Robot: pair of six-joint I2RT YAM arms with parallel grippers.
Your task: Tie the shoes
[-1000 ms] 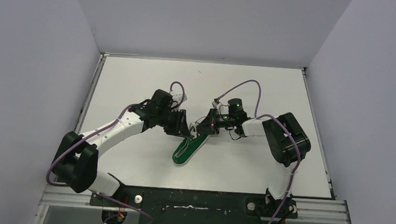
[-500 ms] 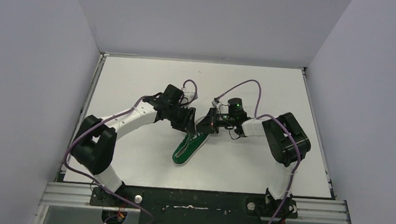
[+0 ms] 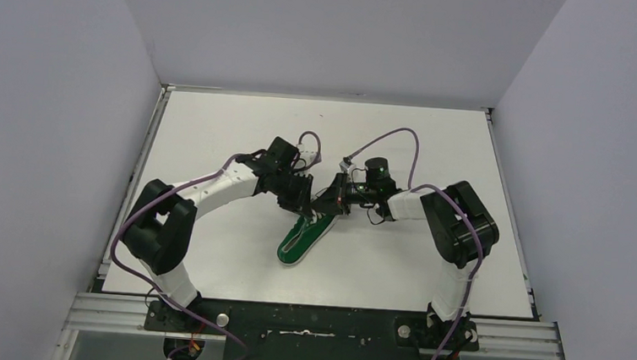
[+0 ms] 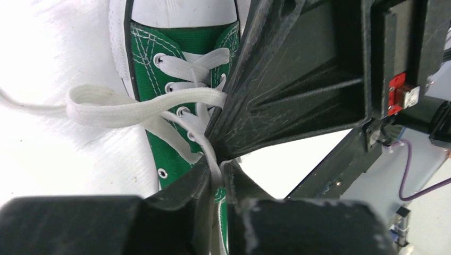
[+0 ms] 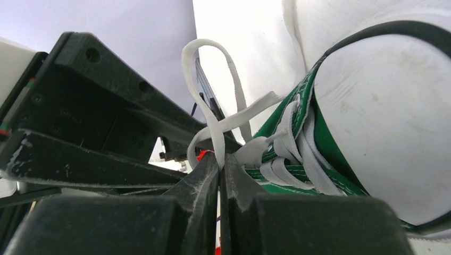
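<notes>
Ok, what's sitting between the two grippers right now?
White lace above the shoe: the left gripper and right gripper each pinch a strand, shown in the wrist views.

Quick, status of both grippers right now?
Left gripper: shut on a lace strand over the sneaker.
Right gripper: shut on the lace loop.

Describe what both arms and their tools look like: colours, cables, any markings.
The left arm and right arm mix white link shells with bulky black joints. Each carries looping purple cables. The left tool and right tool are scuffed matte-black wedges. A green light glows on the right wrist. No printed markings show.
</notes>
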